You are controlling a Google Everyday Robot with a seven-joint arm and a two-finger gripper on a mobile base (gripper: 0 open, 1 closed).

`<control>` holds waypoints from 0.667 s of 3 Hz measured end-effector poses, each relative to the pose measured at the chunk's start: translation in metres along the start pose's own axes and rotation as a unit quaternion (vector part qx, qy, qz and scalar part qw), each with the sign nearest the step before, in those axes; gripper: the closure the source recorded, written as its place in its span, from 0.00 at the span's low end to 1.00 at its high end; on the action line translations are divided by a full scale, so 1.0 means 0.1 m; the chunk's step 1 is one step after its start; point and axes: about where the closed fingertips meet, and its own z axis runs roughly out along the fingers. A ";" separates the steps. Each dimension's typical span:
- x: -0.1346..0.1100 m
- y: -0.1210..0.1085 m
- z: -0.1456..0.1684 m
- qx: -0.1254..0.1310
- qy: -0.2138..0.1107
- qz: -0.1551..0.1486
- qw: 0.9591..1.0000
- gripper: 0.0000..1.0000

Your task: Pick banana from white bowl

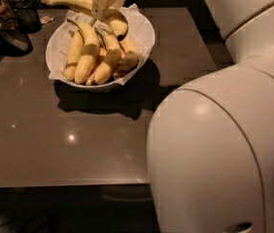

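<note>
Across the right half, bulky white arm point(214, 154), blocking much of the surface point(30, 144). On that, paper-lined bowl point(146, 38) with a bunch point(91, 59) inside. Raised over the far rim, banana point(71, 3), stem pointing left, dark tip low at right, middle hidden. At the top edge, cut off, gripper point(107, 1), fingers point(98, 6) pinching banana. Far left, dark container point(25, 13), hard to make out.

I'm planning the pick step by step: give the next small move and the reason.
Probably lift straight up a little. The gripper is shut on the banana above the bowl's back rim, but the banana's dark tip hangs close over the bunch, so it likely isn't clear yet.
</note>
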 end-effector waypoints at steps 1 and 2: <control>-0.10 -0.03 0.04 0.005 -0.016 -0.001 1.000 1.00; -0.13 0.02 0.02 0.011 -0.015 -0.002 1.000 1.00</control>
